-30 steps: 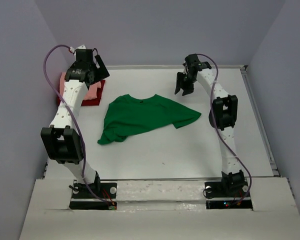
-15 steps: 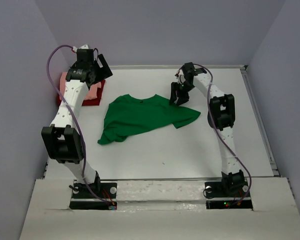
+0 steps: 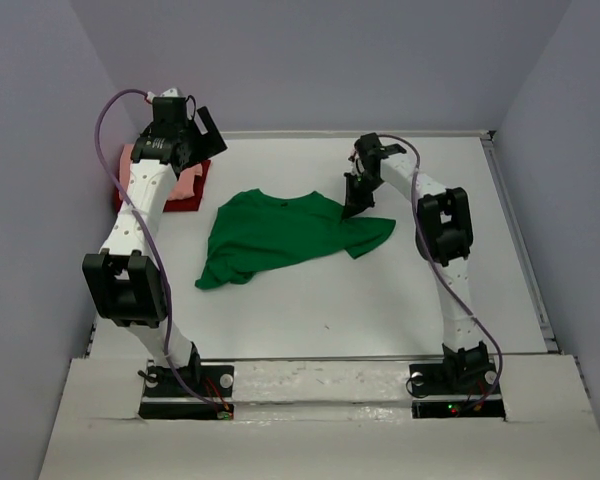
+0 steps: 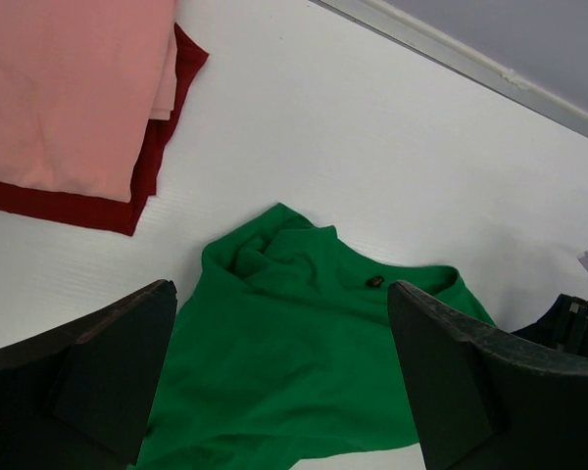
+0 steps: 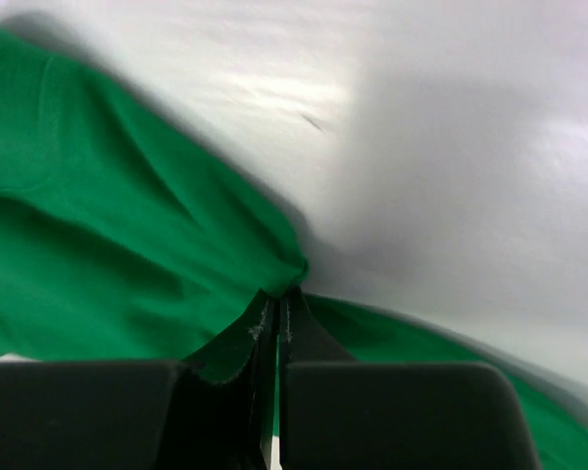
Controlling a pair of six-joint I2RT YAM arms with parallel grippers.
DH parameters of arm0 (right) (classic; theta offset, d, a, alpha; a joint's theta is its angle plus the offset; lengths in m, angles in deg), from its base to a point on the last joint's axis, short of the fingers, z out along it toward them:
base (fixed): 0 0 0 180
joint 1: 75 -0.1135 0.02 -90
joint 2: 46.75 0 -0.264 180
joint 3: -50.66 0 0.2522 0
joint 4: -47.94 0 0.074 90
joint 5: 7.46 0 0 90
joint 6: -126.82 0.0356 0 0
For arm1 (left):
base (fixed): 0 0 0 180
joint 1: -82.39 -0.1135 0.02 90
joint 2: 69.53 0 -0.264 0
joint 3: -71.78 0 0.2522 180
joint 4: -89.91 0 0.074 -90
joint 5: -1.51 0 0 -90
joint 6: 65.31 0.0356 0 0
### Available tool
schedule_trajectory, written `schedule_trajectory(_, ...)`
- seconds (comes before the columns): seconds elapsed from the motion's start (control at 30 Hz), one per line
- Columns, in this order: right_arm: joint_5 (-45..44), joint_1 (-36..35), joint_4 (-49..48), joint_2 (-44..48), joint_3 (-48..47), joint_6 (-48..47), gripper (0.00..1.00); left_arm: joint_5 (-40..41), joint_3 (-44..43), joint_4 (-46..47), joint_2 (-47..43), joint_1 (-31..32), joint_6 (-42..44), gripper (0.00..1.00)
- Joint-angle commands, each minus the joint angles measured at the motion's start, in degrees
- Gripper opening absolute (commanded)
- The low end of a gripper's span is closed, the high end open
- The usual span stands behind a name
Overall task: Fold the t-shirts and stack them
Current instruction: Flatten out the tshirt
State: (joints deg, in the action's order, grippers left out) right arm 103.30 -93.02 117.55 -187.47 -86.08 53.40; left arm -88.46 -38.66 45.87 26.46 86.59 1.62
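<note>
Hidden first: in the overhead view the left arm covers most of the folded pile at upper left. Only slivers show of the salmon-pink t-shirt (image 3: 187, 184) and the dark red t-shirt (image 3: 186, 205) beneath it. The left wrist view gives them better: pink lies flat on red, red edges stick out along the bottom and right, and both are cut off by the frame's top and left edges. From above, the right tool (image 3: 358, 203) hides the spot where it meets the green t-shirt (image 3: 280, 235). Its own wrist view, blurred toward the corners, shows the jaws pressed together with a small ridge of green cloth pinched at their tips. What lies under that fold I cannot tell. The left tool (image 3: 194, 118) hangs above the pile with fingers (image 4: 98, 377) spread wide, holding nothing. The green shirt is soft matte cloth, crumpled and spread in a rough triangle at mid-frame on the white surface (image 3: 320, 300). Its neckline points toward the top of the frame, one sleeve runs right, and the lower left corner is bunched. The surface looks smooth and faintly glossy. A bare strip separates the pile from the green shirt. Open room: the lower half and right side of the surface, up to the raised rail (image 3: 518, 245) at right. Pale walls close in on three sides.
</note>
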Motion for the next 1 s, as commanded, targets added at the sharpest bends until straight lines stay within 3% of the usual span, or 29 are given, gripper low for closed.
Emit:
schedule_trajectory(0.0, -14.49, -1.23, -5.49, 9.49, 8.26, 10.83, 0.00, -2.67, -0.35, 1.02, -1.50, 0.36, 0.57, 0.99)
schedule_trajectory(0.03, -22.52, -1.23, -4.97, 11.94, 10.80, 14.93, 0.00, -2.15, -0.09, 1.02, -2.20, 0.71, 0.74, 0.99)
schedule_trajectory(0.1, -30.37, -1.23, -4.62, 14.15, 14.16, 16.37, 0.00, -1.88, 0.53, 0.93, -3.26, 1.42, 1.10, 0.99)
schedule_trajectory(0.33, -45.79, 0.00, -4.26, 26.98, 26.89, 26.48, 0.00, -2.49, 1.41, -0.91, -5.10, 2.65, 2.50, 0.99)
schedule_trajectory(0.43, -47.91, 0.53, -4.87, 34.53, 35.94, 33.32, 0.00, -2.14, 2.99, -0.75, -6.59, 3.87, 2.42, 0.99)
schedule_trajectory(0.6, -46.59, 0.53, -8.30, 46.04, 52.45, 37.38, 0.00, -2.23, 3.87, -1.09, -7.92, 5.46, 2.68, 0.99)
schedule_trajectory(0.7, -46.07, 0.53, -8.65, 49.31, 57.48, 38.17, 0.00, -2.05, 3.87, -1.18, -8.09, 6.60, 3.03, 0.99)
schedule_trajectory(0.97, -46.85, 0.53, -7.44, 54.86, 56.72, 31.84, 0.00, -0.65, 8.52, -0.48, -9.50, 9.68, 3.38, 0.99)
